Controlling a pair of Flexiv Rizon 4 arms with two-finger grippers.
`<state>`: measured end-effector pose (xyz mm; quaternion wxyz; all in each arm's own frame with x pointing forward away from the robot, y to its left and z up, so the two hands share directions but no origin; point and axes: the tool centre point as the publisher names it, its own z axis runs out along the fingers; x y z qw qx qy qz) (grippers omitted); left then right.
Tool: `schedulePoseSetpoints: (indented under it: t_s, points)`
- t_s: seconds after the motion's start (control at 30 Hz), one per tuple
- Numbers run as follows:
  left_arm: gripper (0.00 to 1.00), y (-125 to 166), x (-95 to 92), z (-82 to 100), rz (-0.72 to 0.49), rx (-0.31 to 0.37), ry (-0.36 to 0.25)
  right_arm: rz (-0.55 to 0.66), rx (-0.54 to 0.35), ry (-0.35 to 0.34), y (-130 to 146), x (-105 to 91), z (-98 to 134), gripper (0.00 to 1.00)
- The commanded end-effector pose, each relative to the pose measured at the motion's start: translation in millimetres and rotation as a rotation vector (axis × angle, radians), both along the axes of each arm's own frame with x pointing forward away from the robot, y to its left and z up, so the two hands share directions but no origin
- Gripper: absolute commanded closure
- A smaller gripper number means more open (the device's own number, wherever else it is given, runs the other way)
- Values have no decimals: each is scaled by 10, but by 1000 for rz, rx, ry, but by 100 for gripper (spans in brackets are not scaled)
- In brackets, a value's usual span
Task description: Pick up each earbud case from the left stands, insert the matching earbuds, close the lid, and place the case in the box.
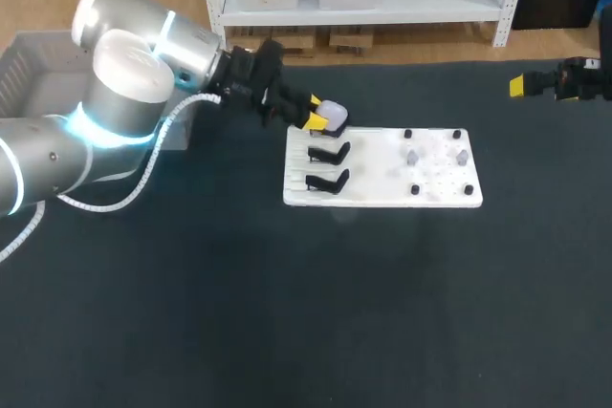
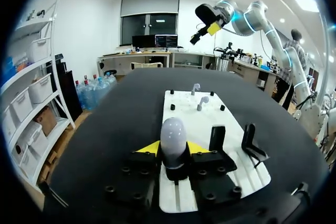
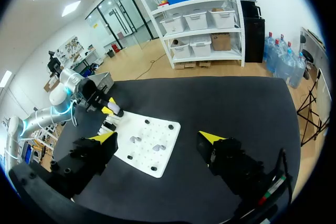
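Observation:
A pale lavender earbud case (image 1: 332, 114) (image 2: 172, 135) stands upright on the far stand of the white board (image 1: 382, 196) (image 2: 184, 116). My left gripper (image 1: 323, 119) (image 2: 172, 148) is around it, a yellow tip pressed against each side. Two black stands (image 1: 328, 152) (image 1: 326, 180) nearer me are empty; in the left wrist view they lie beside the gripper (image 2: 217, 137) (image 2: 251, 141). Small pale earbuds (image 1: 412, 155) (image 1: 461, 155) (image 2: 202, 102) stand on pegs further along the board. My right gripper (image 1: 564, 81) (image 3: 157, 139) hangs wide open, high at the far right, holding nothing.
A grey box (image 1: 29, 64) sits at the far left behind my left arm. Short black posts (image 1: 415, 189) stand around the earbuds. Dark tabletop spreads in front of and to the right of the board (image 3: 149, 142).

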<state>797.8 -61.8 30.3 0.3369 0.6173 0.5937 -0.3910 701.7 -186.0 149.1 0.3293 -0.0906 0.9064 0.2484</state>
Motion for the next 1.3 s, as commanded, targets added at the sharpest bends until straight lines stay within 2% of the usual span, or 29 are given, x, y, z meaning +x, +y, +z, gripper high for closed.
schedulePoseSetpoints:
  t_s: [0.03,0.17,0.3,0.53,0.73,0.97,1.2,1.3]
  points:
    - [100,60,-104,74,10,-10,-13,-1,-1,0,0,-3,3,0]
    - [100,50,-106,63,14,-12,-14,-1,-1,0,0,-3,3,0]
    - [100,75,-129,176,26,-48,-8,-1,-1,0,0,-3,3,0]
    - [100,146,-181,624,45,-186,10,-1,-1,0,0,-3,3,0]
    - [100,206,-328,1040,41,-312,-4,-1,-1,0,0,-3,3,0]
    - [100,252,-544,1432,17,-415,-42,-1,-1,0,0,-3,3,0]
    - [100,245,-747,1672,0,-461,-36,-1,-1,0,0,-3,3,0]
    - [100,245,-747,1672,0,-461,-36,-1,-1,0,0,-3,3,0]
